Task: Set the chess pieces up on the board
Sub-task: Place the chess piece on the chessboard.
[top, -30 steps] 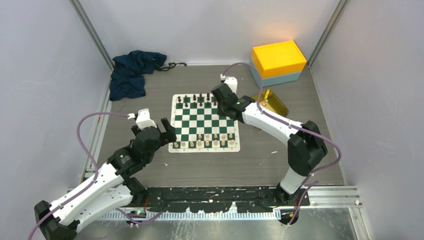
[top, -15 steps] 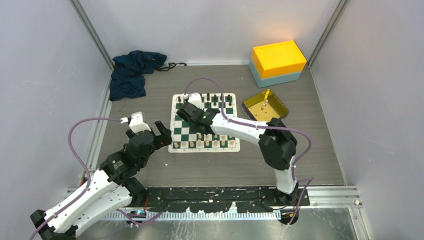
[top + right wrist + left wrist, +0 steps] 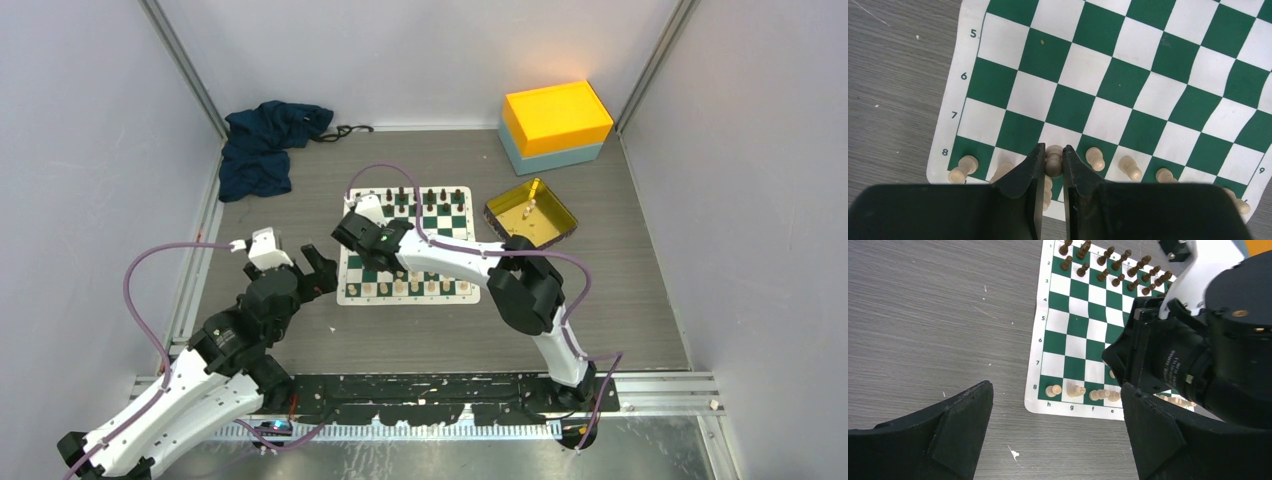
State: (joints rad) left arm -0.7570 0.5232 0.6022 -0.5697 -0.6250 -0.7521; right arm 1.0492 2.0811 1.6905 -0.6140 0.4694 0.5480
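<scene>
From above, your right claw (image 3: 347,238) is over the board's (image 3: 450,232) near left corner. The left claw (image 3: 300,272) sits just off that corner, so right is nearer. The left wrist shows its claw spread wide, holding nothing. The right wrist shows the claw pinching a cream piece (image 3: 1053,162). It looks upright between the fingers, just above the edge row of pieces (image 3: 1093,158), with neighbours close on both sides.
</scene>
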